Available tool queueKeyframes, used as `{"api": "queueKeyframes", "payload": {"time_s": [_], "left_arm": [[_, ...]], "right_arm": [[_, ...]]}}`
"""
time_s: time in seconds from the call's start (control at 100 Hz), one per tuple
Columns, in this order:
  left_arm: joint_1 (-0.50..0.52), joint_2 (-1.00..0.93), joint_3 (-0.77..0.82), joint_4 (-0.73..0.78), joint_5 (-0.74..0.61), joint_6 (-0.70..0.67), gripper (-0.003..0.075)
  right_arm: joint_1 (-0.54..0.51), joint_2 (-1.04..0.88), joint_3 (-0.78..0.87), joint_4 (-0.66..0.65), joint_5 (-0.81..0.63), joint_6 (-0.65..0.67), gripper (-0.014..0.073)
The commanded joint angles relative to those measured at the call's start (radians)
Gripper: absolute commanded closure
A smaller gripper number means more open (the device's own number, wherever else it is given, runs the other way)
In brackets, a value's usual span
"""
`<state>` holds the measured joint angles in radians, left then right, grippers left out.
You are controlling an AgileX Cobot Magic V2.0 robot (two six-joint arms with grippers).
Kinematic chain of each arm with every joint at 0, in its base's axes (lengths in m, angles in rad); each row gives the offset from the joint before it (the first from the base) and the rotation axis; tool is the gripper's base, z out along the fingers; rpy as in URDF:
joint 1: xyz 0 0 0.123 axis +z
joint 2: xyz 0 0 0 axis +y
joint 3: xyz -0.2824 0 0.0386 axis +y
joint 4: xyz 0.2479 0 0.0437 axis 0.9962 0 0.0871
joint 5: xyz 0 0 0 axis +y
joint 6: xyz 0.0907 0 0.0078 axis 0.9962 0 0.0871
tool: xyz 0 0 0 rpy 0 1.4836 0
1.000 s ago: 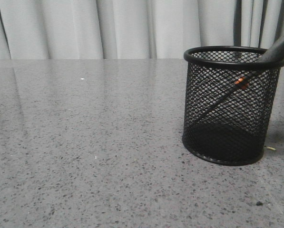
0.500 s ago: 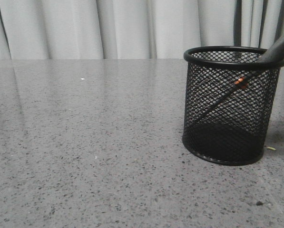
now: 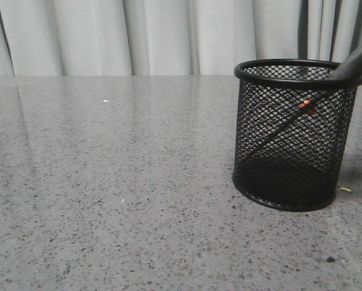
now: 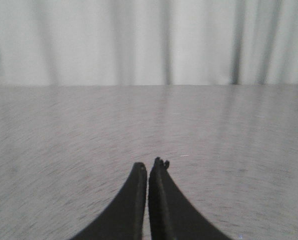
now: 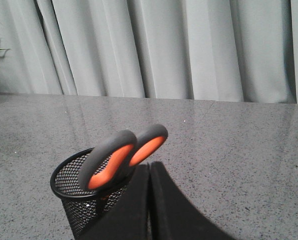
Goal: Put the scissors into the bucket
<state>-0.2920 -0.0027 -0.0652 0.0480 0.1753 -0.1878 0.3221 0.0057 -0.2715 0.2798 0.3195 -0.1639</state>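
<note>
Both grippers pressed together and empty; scissors stand in the bucket.

The left gripper (image 4: 148, 170) hangs over bare grey speckled table (image 3: 120, 200); the right gripper (image 5: 149, 172) sits just beside the scissors (image 5: 121, 157), whose orange-lined handles lean over the rim of the black mesh bucket (image 3: 294, 136), blades slanting down inside. No readable writing shows.

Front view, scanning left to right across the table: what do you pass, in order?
Bare grey speckled table → black mesh bucket → the scissors, blades down inside the bucket and handles leaning out over its right rim. Neither pincer shows in this view.
</note>
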Motion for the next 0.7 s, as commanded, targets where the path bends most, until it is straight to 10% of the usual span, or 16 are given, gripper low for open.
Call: {"api": "queueKeyframes", "payload": {"time_s": [0.0, 0.69], "left_arm": [[0.123, -0.009, 0.024, -0.074, -0.091, -0.008, 0.0739], [0.242, -0.027, 0.107, -0.11, -0.082, 0.199, 0.0739]], "right_arm": [[-0.005, 0.012, -0.024, 0.001, -0.086, -0.01, 0.0657], [-0.005, 0.012, -0.024, 0.001, -0.086, -0.01, 0.0657]]}}
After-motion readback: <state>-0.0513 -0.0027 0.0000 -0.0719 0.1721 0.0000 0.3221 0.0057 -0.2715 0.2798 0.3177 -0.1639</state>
